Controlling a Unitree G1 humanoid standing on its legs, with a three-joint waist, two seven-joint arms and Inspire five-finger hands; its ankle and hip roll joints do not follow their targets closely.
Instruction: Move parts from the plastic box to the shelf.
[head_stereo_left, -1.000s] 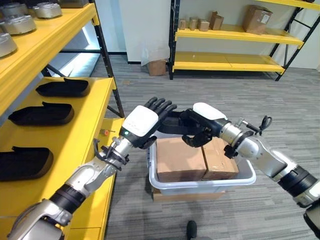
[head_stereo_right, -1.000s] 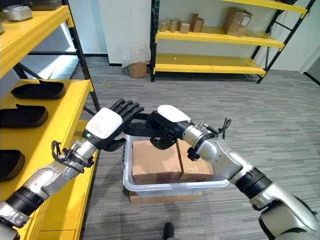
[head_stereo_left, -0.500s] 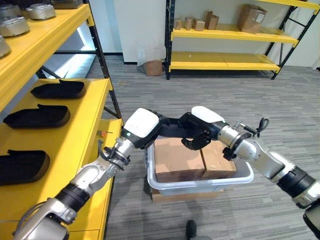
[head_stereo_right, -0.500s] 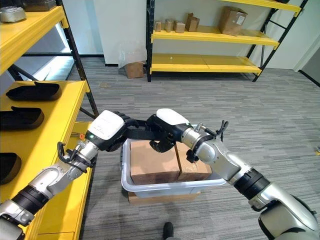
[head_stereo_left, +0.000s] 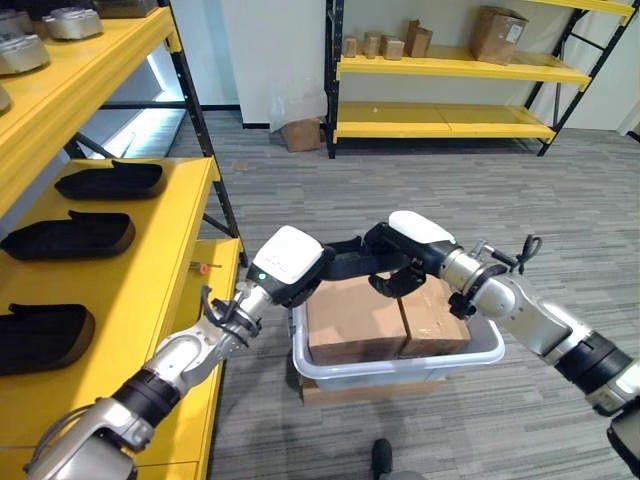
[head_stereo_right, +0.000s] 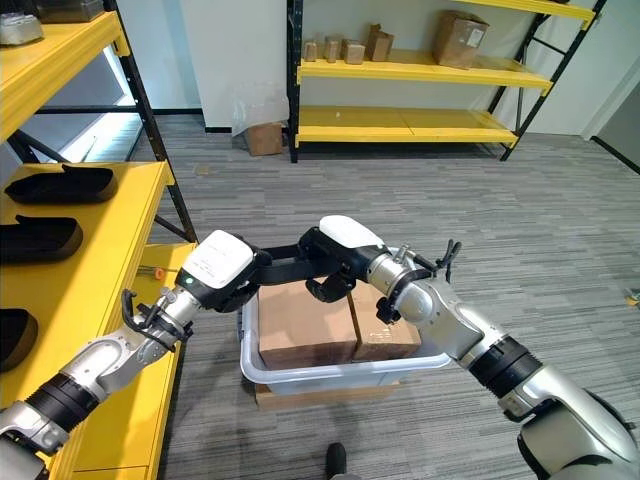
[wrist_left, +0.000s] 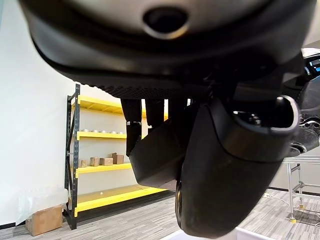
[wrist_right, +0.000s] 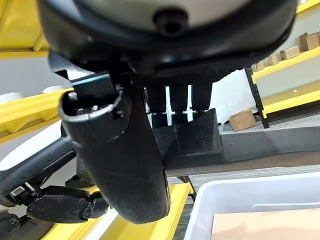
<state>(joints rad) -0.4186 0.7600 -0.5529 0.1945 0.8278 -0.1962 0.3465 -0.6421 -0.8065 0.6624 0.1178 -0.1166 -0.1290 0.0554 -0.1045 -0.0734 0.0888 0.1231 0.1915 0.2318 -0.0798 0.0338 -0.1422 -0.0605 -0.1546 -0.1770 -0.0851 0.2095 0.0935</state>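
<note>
A long black part (head_stereo_left: 347, 267) hangs over the far left corner of the white plastic box (head_stereo_left: 395, 367). My left hand (head_stereo_left: 290, 262) is shut on its left end, and my right hand (head_stereo_left: 412, 252) is shut on its right end. The left wrist view has fingers curled over the black part (wrist_left: 156, 156), and the right wrist view has the fingers hooked over the same black part (wrist_right: 200, 142). Two cardboard boxes (head_stereo_left: 355, 318) fill the plastic box. The yellow shelf (head_stereo_left: 160, 262) stands at the left, with black parts (head_stereo_left: 70, 235) lying on it.
Grey metal parts (head_stereo_left: 70, 22) sit on the upper shelf board at the left. A second yellow rack (head_stereo_left: 450, 70) with cardboard boxes stands at the back, and a small carton (head_stereo_left: 300, 133) is on the floor beside it. Open carpet lies to the right.
My left hand, with its fingers straight a second ago, has curled round the part's left end. That hand and the part's left end have sunk slightly toward the box. The camera has shifted a little.
</note>
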